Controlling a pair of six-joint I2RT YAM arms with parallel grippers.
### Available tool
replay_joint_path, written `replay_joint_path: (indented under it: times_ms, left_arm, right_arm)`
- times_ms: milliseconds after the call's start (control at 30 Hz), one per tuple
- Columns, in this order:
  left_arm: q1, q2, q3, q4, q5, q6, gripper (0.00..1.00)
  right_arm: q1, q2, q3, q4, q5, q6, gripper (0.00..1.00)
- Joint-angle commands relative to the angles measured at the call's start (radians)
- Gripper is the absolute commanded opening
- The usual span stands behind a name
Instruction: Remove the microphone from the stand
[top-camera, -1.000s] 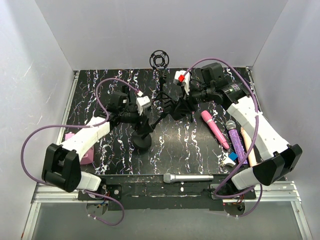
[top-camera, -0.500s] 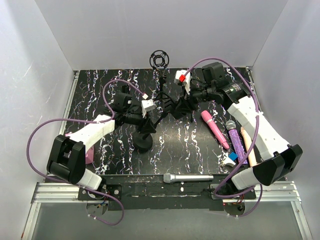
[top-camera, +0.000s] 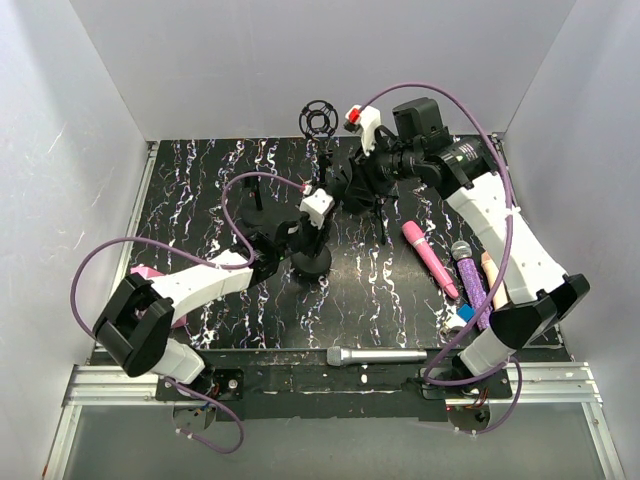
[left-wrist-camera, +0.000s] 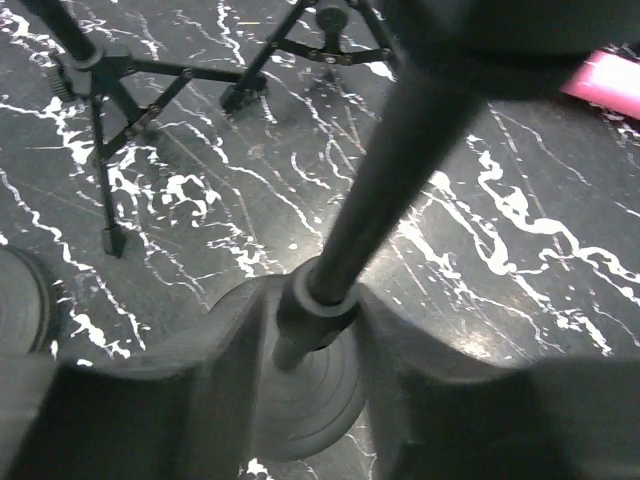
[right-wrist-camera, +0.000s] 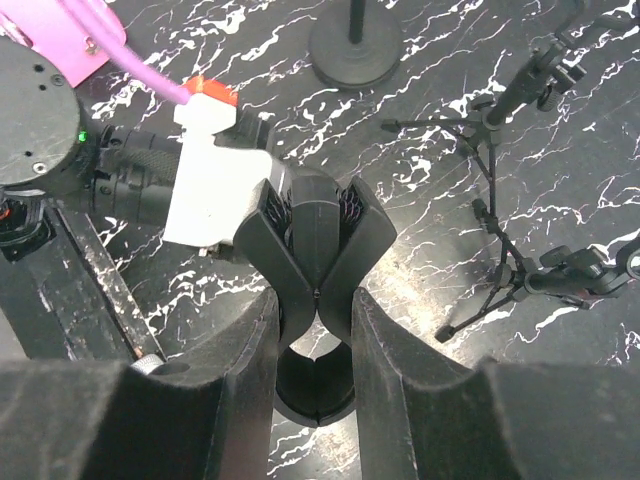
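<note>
left claw (left-wrist-camera: 312, 338) partly open low around the stand pole (left-wrist-camera: 392, 185); right claw (right-wrist-camera: 315, 312) grasps the clip head (right-wrist-camera: 315, 232), at one o'clock along the leaning pole seen from above.

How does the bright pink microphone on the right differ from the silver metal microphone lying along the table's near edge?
The bright pink microphone is mostly pink; the silver metal microphone is plain grey. The pink one lies slanted on the black marbled tabletop, next to a purple glitter microphone; the silver one lies crosswise at the near edge, alone. Both lie flat, off any stand.
</note>
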Motion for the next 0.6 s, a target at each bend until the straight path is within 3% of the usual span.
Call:
replay_joint_path:
  times_ms: [0,100,200,367,567]
  left_arm:
    - [0.021,-0.002,0.036,0.052,-0.091,-0.104,0.52]
    - [0.021,-0.032,0.026,0.023,-0.089,-0.075,0.74]
    - [0.037,-0.096,0.007,-0.035,-0.108,-0.073,0.83]
    - [0.083,-0.231,-0.019,-0.194,-0.109,-0.085,0.84]
    - [0.135,-0.295,-0.030,-0.274,-0.134,-0.076,0.83]
  right_arm:
    - [0.043,0.013,0.107,-0.044,0.044,-0.006,0.01]
    - [0.043,0.033,0.135,-0.023,0.104,-0.035,0.01]
    - [0.043,0.075,0.184,-0.003,0.133,-0.044,0.01]
    - [0.043,0.167,0.293,0.005,0.163,-0.053,0.01]
    - [0.043,0.231,0.367,0.032,0.181,-0.070,0.01]
